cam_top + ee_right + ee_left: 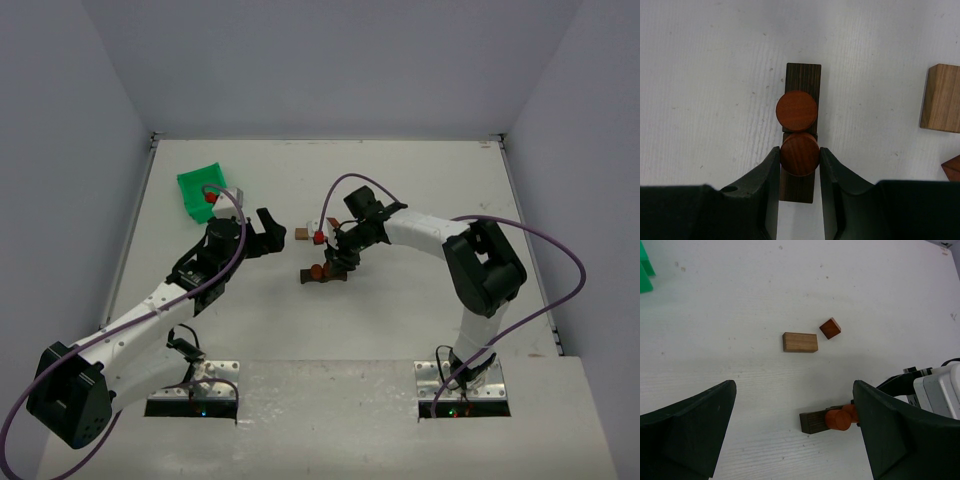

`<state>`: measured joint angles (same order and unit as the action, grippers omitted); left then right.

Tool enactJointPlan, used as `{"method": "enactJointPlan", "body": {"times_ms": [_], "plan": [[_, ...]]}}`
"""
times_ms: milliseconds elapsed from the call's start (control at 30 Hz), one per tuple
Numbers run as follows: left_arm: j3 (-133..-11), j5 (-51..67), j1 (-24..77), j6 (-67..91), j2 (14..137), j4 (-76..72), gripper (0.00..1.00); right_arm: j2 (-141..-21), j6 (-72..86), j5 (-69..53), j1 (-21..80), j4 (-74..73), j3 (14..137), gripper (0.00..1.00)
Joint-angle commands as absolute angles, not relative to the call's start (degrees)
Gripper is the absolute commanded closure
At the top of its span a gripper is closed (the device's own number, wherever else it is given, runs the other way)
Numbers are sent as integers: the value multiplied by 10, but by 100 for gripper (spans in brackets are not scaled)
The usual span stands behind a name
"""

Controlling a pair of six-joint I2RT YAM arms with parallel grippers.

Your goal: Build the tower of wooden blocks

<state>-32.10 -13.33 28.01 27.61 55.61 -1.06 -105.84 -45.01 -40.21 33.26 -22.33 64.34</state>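
Placement with right gripper (799, 150), closed around near rounded piece (799, 156) standing on dark plank (803, 75), just beside far rounded piece (796, 111). Seat flat, open both fingers evenly, lift straight up without brushing either. Hold left gripper (794, 390), spread wide and empty, away from tan block (800, 342) and cube (830, 328).

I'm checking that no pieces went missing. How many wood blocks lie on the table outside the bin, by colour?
Dark brown planks: 2
Reddish-orange cylinders: 2
Reddish cube: 1
Light tan block: 1
Total: 6
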Motion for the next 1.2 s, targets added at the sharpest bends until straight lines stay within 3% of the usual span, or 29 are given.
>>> {"method": "enactJointPlan", "body": {"times_ms": [0,1167], "plan": [[-329,-129,274,272,555,-36,0,-1045,-459,-403,337,-221,657,71],[-330,-120,273,269,570,-47,0,-1031,-480,-396,337,-230,644,68]]}}
